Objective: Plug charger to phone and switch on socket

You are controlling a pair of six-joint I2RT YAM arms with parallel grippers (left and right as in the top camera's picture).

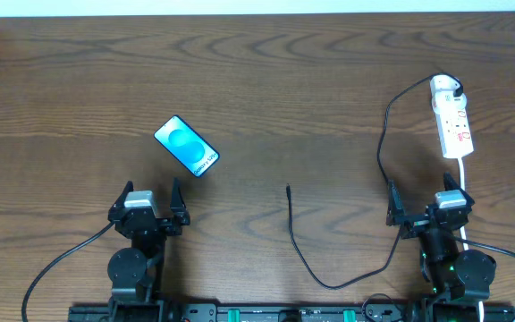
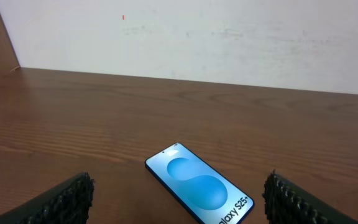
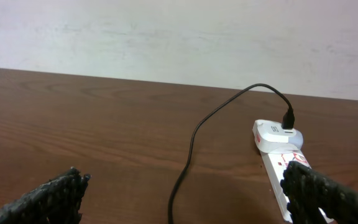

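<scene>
Left gripper (image 1: pixel 150 191) and right gripper (image 1: pixel 420 191) rest low, jaws apart

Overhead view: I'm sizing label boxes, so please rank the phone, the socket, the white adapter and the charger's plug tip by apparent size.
1. Socket and phone: about equally large, too alike to rank.
2. White adapter, sitting on the socket's far end.
3. Charger's plug tip, smallest.

One phone (image 1: pixel 186 147), one charger (image 1: pixel 289 201) on one white adapter (image 1: pixel 445 88), one socket (image 1: pixel 455 127), one worktop (image 1: pixel 284 89), and two claws: the left claw (image 1: pixel 152 193) and the right claw (image 1: pixel 427 201).
</scene>
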